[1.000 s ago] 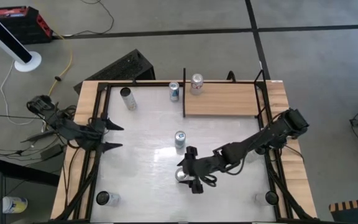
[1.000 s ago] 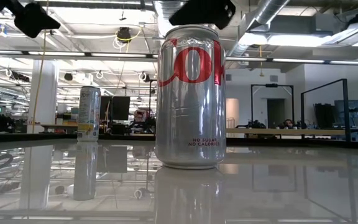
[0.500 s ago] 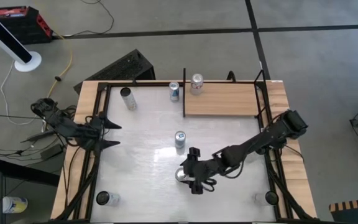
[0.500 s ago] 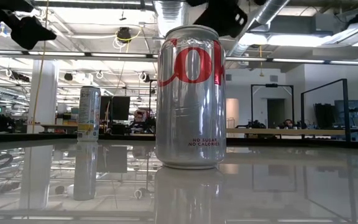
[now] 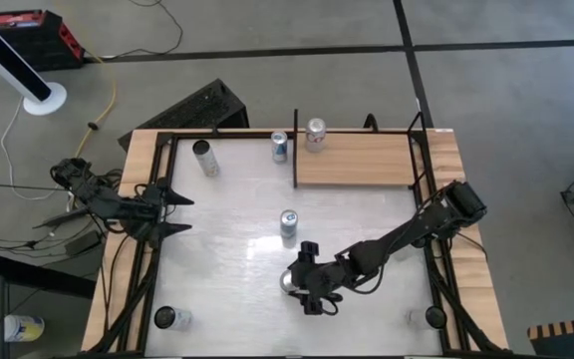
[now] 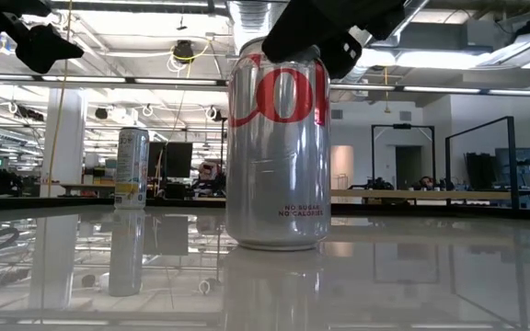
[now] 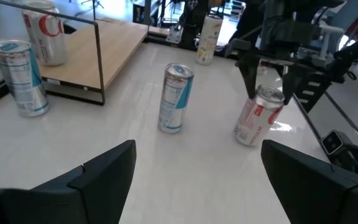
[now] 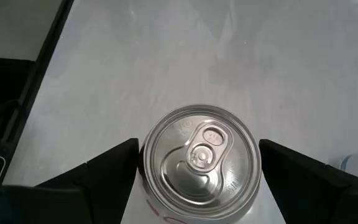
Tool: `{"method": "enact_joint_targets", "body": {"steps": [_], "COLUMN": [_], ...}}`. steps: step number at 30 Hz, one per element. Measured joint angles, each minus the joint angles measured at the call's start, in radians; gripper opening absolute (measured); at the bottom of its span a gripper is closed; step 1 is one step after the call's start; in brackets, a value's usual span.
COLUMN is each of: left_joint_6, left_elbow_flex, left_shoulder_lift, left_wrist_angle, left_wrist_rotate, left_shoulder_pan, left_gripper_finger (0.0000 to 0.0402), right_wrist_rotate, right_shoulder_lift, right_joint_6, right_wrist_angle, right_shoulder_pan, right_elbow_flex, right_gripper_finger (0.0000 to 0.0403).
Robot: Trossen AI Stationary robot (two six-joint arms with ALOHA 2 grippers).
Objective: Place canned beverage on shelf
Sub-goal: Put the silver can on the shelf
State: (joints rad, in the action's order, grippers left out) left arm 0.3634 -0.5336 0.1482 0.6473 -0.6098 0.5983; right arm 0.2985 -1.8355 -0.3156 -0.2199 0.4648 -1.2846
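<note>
Descent has brought our right end effector (image 8: 194,180), fingers apart, astride the silver red-lettered soda can (image 8: 199,155), which stands upright, ready for gripping.

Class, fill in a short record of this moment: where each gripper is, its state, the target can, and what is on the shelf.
right gripper: open, straddling the silver and red can from above, near the table's middle
left gripper: open, waiting at the left edge
can grip: not yet closed
shelf: one can on its far left corner
</note>
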Motion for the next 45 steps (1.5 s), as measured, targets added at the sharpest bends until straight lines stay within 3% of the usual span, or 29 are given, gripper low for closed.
{"method": "enact_joint_targets", "body": {"steps": [4,11,19,23,27,38,45], "left_joint_6": [0.000,0.004,0.013,0.012,0.010,0.008,0.007], "left_elbow_flex": [0.000,0.000,0.016,0.016,0.016,0.016,0.016], "left_shoulder_lift": [0.000,0.000,0.003,0.004,0.002,0.002,0.002], "left_wrist_angle": [-0.001,0.000,-0.010,-0.012,-0.012,-0.010,-0.010], "left_wrist_rotate": [0.000,0.000,0.000,0.000,0.000,-0.001,0.002], "left_shoulder_pan": [0.000,0.000,0.000,0.000,0.000,0.000,0.000], "left_gripper_finger": [0.0330,0.0330,0.0330,0.0330,0.0330,0.0330,0.0330], "right_wrist_rotate": [0.000,0.000,0.110,0.113,0.098,-0.207,-0.345], "right_shoulder_lift": [0.006,0.049,0.229,0.334,0.412,0.419,0.355], "right_joint_6": [-0.005,0.029,0.030,0.070,0.185,0.482,0.580], "right_wrist_angle": [-0.005,-0.082,-0.314,-0.407,-0.443,-0.411,-0.358], "right_shoulder_pan": [0.000,0.007,0.032,-0.005,-0.118,-0.665,-0.835], "right_elbow_flex": [0.000,0.003,0.003,0.003,0.003,0.002,0.002], "right_gripper_finger": [0.0347,0.0302,0.0298,0.0297,0.0297,0.0293,0.0293]}}
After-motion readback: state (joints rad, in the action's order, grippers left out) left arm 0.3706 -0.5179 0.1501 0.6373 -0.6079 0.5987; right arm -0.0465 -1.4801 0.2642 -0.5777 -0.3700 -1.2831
